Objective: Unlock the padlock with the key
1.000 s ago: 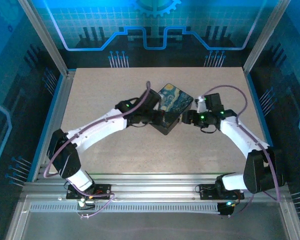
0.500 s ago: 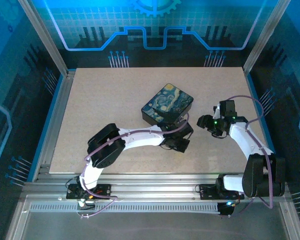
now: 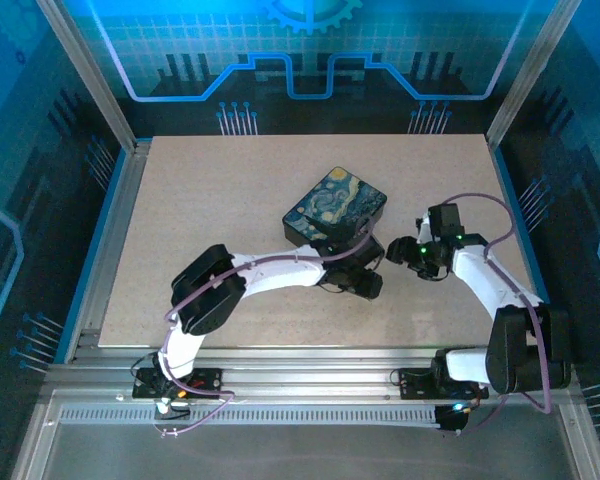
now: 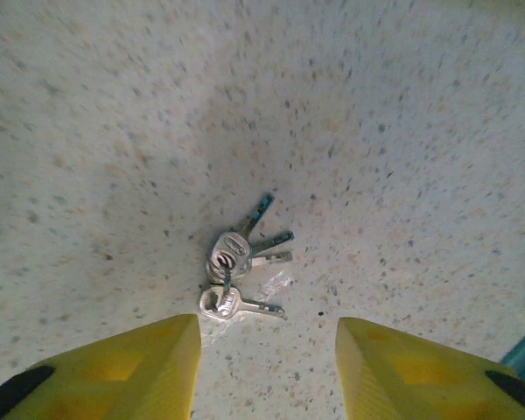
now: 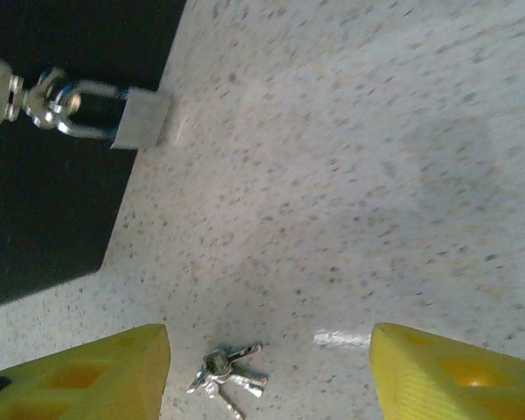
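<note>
Padlock (image 5: 140, 121) is hanging off the box (image 5: 52, 210); key (image 4: 236, 262) is lying on the worktop (image 4: 394, 122), my left hand (image 4: 264, 325) and right hand (image 5: 269, 332) both gaping empty.

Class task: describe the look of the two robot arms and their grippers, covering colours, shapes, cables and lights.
Both the left arm and the right arm have white tubular links joined by bulky black joints. A purple cable loops along each. Small green lights glow near the right arm's wrist. The left gripper and right gripper have blocky yellow fingers with black patches.
</note>
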Tool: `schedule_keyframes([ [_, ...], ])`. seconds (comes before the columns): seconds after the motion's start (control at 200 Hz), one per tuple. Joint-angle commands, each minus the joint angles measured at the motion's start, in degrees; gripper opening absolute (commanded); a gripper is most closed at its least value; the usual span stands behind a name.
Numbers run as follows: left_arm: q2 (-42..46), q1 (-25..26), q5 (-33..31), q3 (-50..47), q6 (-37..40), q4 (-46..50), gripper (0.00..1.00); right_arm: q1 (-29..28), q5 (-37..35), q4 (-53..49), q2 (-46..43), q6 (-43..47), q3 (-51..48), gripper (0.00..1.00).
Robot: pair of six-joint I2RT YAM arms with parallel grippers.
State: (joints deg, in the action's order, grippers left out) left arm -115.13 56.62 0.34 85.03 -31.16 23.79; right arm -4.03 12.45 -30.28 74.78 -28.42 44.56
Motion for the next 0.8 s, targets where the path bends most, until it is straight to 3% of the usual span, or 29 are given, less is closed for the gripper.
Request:
schedule_keyframes([
  [0.0,7.93,-3.2,3.13,-1.93,0.63,0.99,0.49,-3.36,0.44,-2.66,-1.48,0.56,0.21,0.62],
  [0.22,16.73,-8.72,2.49,-9.04,2.75,3.06,0.49,-11.1,1.17,-2.29,-1.51,-0.48,-2.29,0.48],
  [0.41,21.76,-12.59,1.98,-16.68,1.95,1.84,0.49,-16.25,-1.46,-1.8,0.13,-2.18,-4.16,0.46],
  [0.61,23.38,-13.48,1.51,-20.23,1.55,1.08,0.49,-18.52,-0.24,1.26,1.55,-5.34,-5.74,0.44],
  [0.795,23.2,-13.48,1.66,-20.74,1.47,0.38,0.49,-20.63,-1.97,3.6,2.26,-14.64,-6.71,0.46],
])
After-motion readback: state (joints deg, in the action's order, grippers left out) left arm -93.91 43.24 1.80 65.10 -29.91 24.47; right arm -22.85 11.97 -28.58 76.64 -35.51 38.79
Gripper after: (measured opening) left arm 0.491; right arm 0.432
